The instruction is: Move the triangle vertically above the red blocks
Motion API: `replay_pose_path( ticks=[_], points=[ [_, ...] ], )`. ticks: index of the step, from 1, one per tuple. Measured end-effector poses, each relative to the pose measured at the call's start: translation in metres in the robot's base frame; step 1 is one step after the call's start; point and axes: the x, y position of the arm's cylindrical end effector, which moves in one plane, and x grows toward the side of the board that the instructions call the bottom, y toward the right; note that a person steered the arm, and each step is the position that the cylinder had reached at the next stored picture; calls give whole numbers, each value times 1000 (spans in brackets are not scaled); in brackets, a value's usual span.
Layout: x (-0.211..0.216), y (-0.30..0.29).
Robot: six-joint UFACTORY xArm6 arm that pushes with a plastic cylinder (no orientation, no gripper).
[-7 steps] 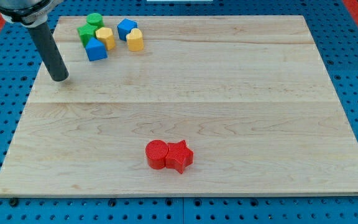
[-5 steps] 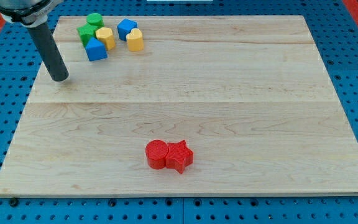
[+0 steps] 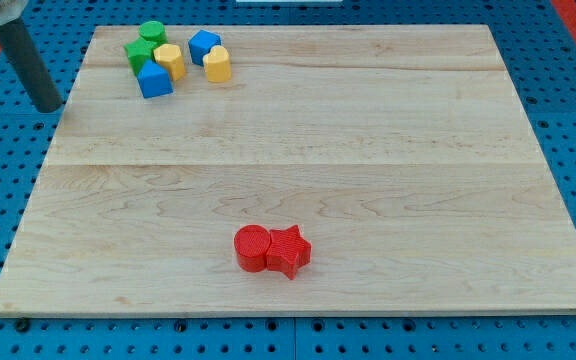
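My tip [image 3: 48,105], a bare rod with no jaws to spread or press, stands off the board's [image 3: 368,150] left edge, with the blue triangle [image 3: 154,80] to its right in the top-left cluster and the red cylinder [image 3: 252,248] touching the red star [image 3: 290,250] far toward its lower right

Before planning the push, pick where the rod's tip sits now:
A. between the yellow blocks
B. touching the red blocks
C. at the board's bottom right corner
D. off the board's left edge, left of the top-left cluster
D: my tip is past the wooden board's left edge, left of the blue triangle block and its cluster, far from the red blocks.
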Motion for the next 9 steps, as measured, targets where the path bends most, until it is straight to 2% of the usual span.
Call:
replay_pose_path(
  ticks=[2,3,5,7,8,9],
  points=[
    [-51,7],
    [-60,10],
    [-48,48],
    [-21,57],
    [-26,70],
    [-52,84]
  ],
)
